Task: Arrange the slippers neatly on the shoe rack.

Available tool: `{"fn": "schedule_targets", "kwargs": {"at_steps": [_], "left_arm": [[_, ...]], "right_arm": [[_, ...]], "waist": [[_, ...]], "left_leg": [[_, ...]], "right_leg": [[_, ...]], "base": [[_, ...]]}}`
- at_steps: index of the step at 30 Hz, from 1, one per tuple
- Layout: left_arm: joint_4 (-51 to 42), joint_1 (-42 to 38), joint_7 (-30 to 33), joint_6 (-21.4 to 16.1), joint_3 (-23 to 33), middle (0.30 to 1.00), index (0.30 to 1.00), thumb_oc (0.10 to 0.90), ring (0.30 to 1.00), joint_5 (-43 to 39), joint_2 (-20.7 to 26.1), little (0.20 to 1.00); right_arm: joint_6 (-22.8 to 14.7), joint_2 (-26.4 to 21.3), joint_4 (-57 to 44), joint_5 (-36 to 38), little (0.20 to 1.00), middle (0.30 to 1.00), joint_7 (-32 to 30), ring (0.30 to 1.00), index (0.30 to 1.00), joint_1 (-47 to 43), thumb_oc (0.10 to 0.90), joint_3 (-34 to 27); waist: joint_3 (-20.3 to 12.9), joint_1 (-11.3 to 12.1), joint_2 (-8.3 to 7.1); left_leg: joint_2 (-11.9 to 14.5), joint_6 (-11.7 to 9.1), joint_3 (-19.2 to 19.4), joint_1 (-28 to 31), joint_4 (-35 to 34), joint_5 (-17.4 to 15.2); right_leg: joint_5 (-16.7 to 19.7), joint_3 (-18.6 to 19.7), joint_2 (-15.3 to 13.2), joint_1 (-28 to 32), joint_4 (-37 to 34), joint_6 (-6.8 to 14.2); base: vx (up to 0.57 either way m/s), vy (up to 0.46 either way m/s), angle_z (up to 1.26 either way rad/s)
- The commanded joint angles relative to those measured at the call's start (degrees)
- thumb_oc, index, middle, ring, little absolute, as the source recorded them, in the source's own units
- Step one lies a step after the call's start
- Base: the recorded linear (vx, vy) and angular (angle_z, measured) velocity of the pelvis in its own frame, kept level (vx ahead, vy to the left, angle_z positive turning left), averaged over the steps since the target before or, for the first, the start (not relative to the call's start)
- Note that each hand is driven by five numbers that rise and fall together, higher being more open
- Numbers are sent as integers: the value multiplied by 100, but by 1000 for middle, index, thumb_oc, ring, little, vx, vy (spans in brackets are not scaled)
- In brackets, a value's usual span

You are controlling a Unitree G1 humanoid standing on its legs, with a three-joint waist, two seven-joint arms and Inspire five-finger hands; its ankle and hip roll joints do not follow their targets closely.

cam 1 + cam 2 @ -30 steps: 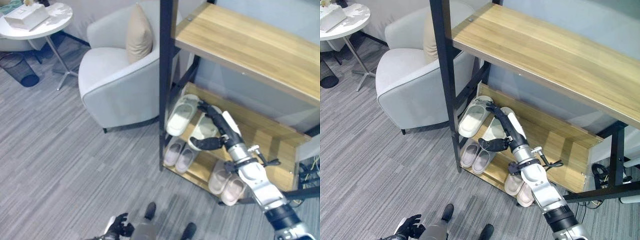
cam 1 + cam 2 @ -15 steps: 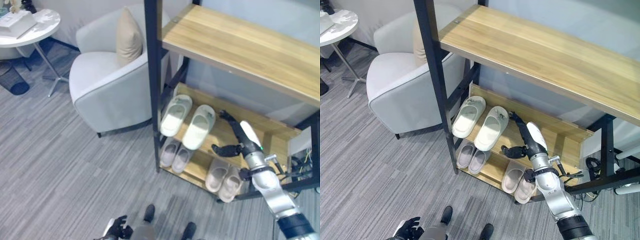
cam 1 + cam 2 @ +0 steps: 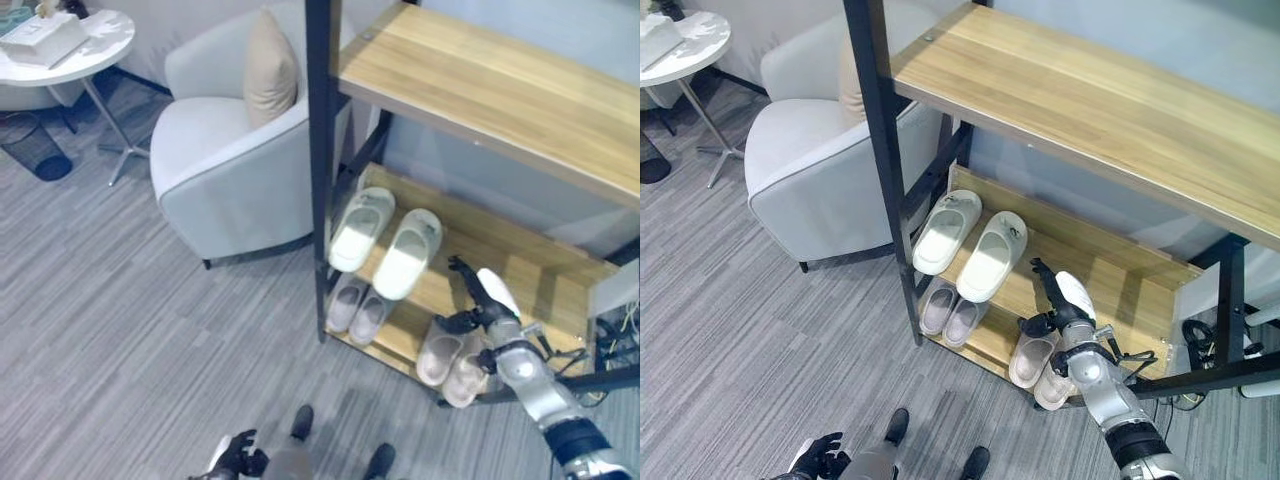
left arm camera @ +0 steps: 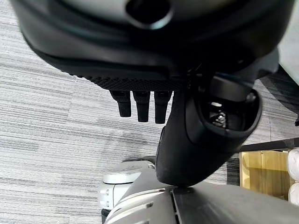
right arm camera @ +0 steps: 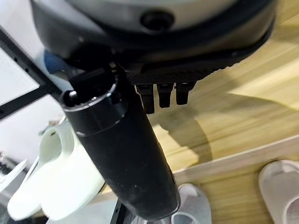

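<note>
Your left hand (image 3: 237, 458) hangs low by the floor, fingers relaxed and holding nothing; your right hand (image 3: 1060, 300) hovers spread and empty over the middle shelf (image 3: 1110, 275); the cream slippers (image 3: 970, 243) lie side by side just beyond, apart from it; move back to them and push the near one closer to the other.

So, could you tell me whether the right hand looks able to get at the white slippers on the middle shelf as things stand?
Probably yes. The right hand hovers open over bare shelf board just beside the white slippers, with nothing between them; the black upright stands on their far side.
</note>
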Motion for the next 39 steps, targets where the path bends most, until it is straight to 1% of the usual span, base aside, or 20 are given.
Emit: {"fn": "schedule_targets", "kwargs": {"at_steps": [1, 11, 15, 20, 25, 27, 28, 29, 30, 31, 32, 34, 35, 36, 39], "left_arm": [[396, -103, -11, -113, -501, 900, 900, 800, 900, 125, -446, 900], [383, -156, 35, -129, -636, 900, 900, 800, 900, 48, -457, 900], [379, -178, 69, -136, -640, 900, 900, 800, 900, 24, -452, 900], [365, -193, 79, -126, -620, 900, 900, 800, 900, 5, -444, 900], [427, -165, 58, -74, -444, 900, 900, 800, 900, 40, -430, 900], [452, -146, 43, -59, -337, 900, 900, 800, 900, 39, -424, 900], [452, -144, 43, -59, -341, 900, 900, 800, 900, 39, -424, 900], [482, -141, 24, -40, -224, 900, 900, 800, 900, 39, -421, 900], [481, -133, 23, -40, -233, 900, 900, 800, 900, 40, -421, 900], [475, -129, 0, -35, -129, 900, 900, 800, 900, 49, -420, 900], [477, -124, -8, -28, -92, 900, 900, 800, 900, 58, -425, 900], [504, -97, -60, -25, -31, 900, 900, 800, 900, 79, -431, 900], [503, -95, -60, -25, -37, 900, 900, 800, 900, 79, -431, 900], [514, -82, -127, -43, 22, 900, 900, 800, 900, 96, -445, 900], [574, -75, -214, -54, 96, 900, 900, 800, 900, 101, -490, 900]], "right_arm": [[-308, -164, -150, 189, 900, 900, -477, 900, 900, -1000, 800, -53], [-271, 54, 124, 260, 900, 900, -428, 900, 900, -1787, 800, 448], [-257, 57, 255, 183, 900, 900, -413, 900, 900, -2073, 800, 636], [-262, 10, 223, 195, 900, 900, -379, 900, 900, -2072, 800, 666], [-339, -135, -521, 179, 900, 900, -154, 900, 900, -1546, 800, 478], [-368, -246, -1023, 140, 900, 900, 3, 900, 900, -1227, 800, 340], [-364, -248, -1031, 139, 900, 900, 6, 900, 900, -1219, 800, 335], [-429, -365, -1467, 114, 900, 900, 133, 900, 900, -865, 800, 188], [-415, -371, -1505, 114, 900, 900, 147, 900, 900, -828, 800, 167], [-518, -455, -1993, 229, 900, 900, 339, 900, 900, -415, 800, -52], [-583, -495, -2281, 337, 900, 900, 456, 900, 900, -179, 800, -167], [-680, -592, -2735, 542, 900, 900, 710, 900, 900, 317, 800, -402], [-676, -593, -2746, 544, 900, 900, 715, 900, 900, 330, 800, -412], [-800, -666, -3034, 762, 900, 900, 959, 900, 900, 752, 800, -543], [-898, -642, -3325, 887, 900, 900, 1259, 900, 900, 1328, 800, -649]], "waist": [[-2, 184, 7], [40, 375, -57], [59, 429, -83], [46, 429, -105], [-72, 279, -103], [-121, 192, -93], [-122, 196, -93], [-164, 89, -85], [-169, 98, -83], [-217, -18, -62], [-243, -87, -50], [-302, -164, -30], [-304, -157, -29], [-339, -277, 2], [-400, -432, 66]], "left_leg": [[27, -61, 355, 211, -159, -419], [2, -54, 285, 152, -159, -410], [5, -55, 255, 145, -159, -404], [1, -56, 243, 160, -159, -409], [31, -68, 311, 268, -159, -454], [53, -78, 349, 324, -159, -468], [54, -78, 350, 325, -159, -469], [71, -83, 400, 375, -159, -478], [72, -83, 401, 379, -159, -480], [102, -95, 451, 427, -159, -481], [115, -100, 484, 457, -159, -484], [135, -108, 529, 506, -159, -488], [135, -108, 531, 507, -159, -489], [156, -115, 595, 547, -159, -485], [198, -124, 719, 634, -159, -480]], "right_leg": [[-403, 117, -268, 78, 146, 459], [-424, 42, -293, 53, 204, 451], [-432, 27, -296, 43, 228, 447], [-447, 8, -289, 65, 236, 435], [-463, 22, -283, 141, 231, 430], [-469, 60, -280, 177, 229, 429], [-469, 61, -280, 178, 228, 429], [-473, 87, -272, 206, 225, 428], [-473, 87, -271, 210, 223, 428], [-477, 118, -260, 235, 217, 427], [-475, 145, -254, 245, 213, 429], [-480, 202, -230, 280, 191, 421], [-479, 204, -229, 281, 190, 421], [-475, 265, -210, 291, 178, 419], [-469, 383, -173, 316, 151, 410]], "base": [[3, 15, 4], [9, 6, 5], [2, -1, -1], [0, 0, 0], [0, 0, 0], [0, 0, 0], [0, 0, 0], [0, 0, 0], [0, 0, 0], [-4, -24, -4], [-3, -27, -5], [-4, -26, -11], [-11, -37, -18], [-17, -35, -14], [-16, -33, -18]]}}
